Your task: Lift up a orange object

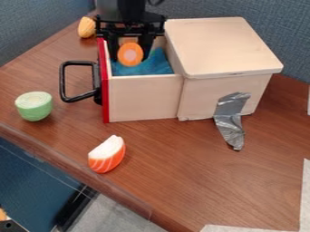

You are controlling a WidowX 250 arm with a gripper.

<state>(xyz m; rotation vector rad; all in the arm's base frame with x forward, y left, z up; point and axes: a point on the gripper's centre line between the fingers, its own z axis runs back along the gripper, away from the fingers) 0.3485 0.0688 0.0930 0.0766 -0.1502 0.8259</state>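
Blue fabric partition [290,27] behind, wood-grain tabletop [181,186] below, and here's the lidded wooden box [221,47] with its red-fronted drawer [142,97] out! Black arm [121,10] over it; 1 toy salmon wedge [107,155] sits nearer the camera. Now the 2 fingers [146,43]: clasped, it seems, around the orange carrot slice [130,54], face outward above the blue lining [151,65]. Grasp looks done, the lift at least begun; clearing the drawer walls appears left.

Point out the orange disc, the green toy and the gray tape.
Orange disc [130,54], camera view: middle of its round face.
Green toy [34,111], camera view: its side.
Gray tape [229,127], camera view: its lower strip.
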